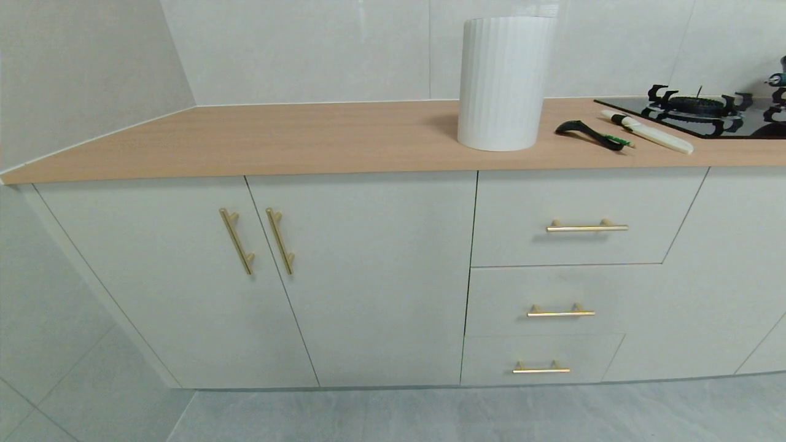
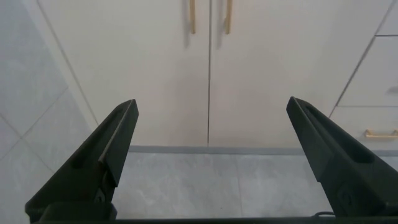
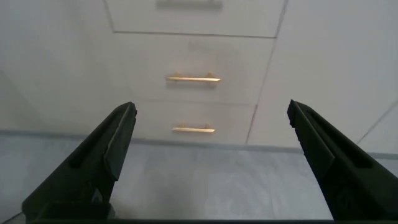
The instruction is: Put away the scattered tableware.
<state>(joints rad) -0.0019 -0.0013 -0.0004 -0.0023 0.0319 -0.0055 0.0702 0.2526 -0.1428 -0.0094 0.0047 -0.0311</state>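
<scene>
Wood-toned countertop (image 1: 276,138) carrying the scattered tableware: a black utensil (image 1: 588,134) with a green tip and a long white utensil (image 1: 651,132) lie side by side, close but seemingly apart. Both sit between a tall ribbed white container (image 1: 503,83) and a black hob (image 1: 697,110). All of this rests well above and well apart from either set of fingers.

Left gripper (image 2: 211,106): its two dark fingers (image 2: 102,158) stand wide apart and hold nothing. The seam between two pale cabinet doors (image 2: 208,74) runs down through the gap between them. A pair of gold handles (image 2: 192,15) lies beyond the fingertips, and grey floor (image 2: 205,180) lies just beneath them.

Right gripper (image 3: 211,107): the fingers (image 3: 102,162) are likewise spread with nothing between them. The drawers (image 3: 193,102) face the gap. The gold handle (image 3: 193,79) of the middle drawer and that of the lowest drawer (image 3: 193,129) sit framed between the fingertips and farther off. Neither gripper touches the cabinet fronts or any tableware.
</scene>
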